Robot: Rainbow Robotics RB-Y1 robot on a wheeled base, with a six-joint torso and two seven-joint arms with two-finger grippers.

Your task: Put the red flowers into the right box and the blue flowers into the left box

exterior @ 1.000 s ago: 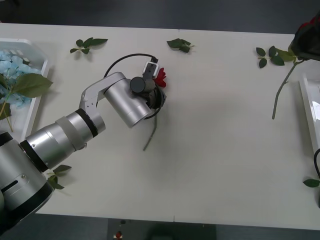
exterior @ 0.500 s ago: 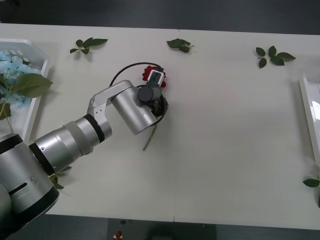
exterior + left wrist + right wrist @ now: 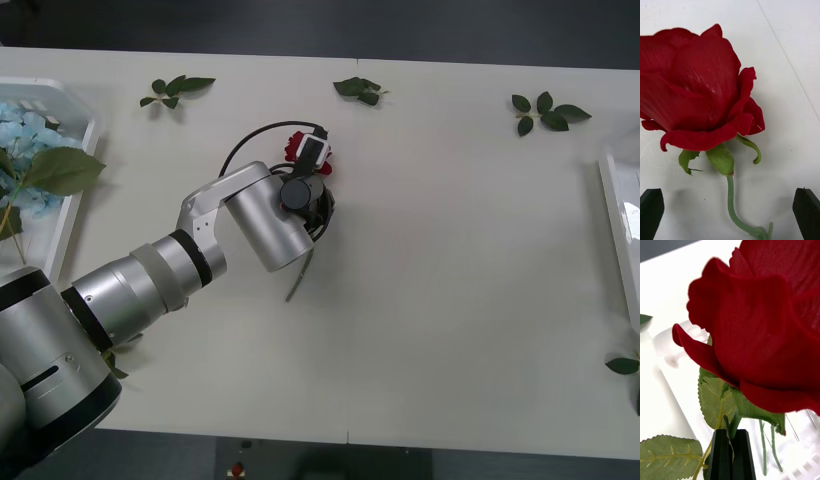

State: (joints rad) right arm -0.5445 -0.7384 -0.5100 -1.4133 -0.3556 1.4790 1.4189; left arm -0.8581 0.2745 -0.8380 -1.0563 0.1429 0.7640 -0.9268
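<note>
Left gripper: spreading wide, hovering over a red rose lying mid-table.
Right gripper: pinching another rose's stem over the right box.
Table: lying bare rightward.

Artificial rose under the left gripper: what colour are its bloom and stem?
Deep red bloom, green stem; clearest in the left wrist view.
</note>
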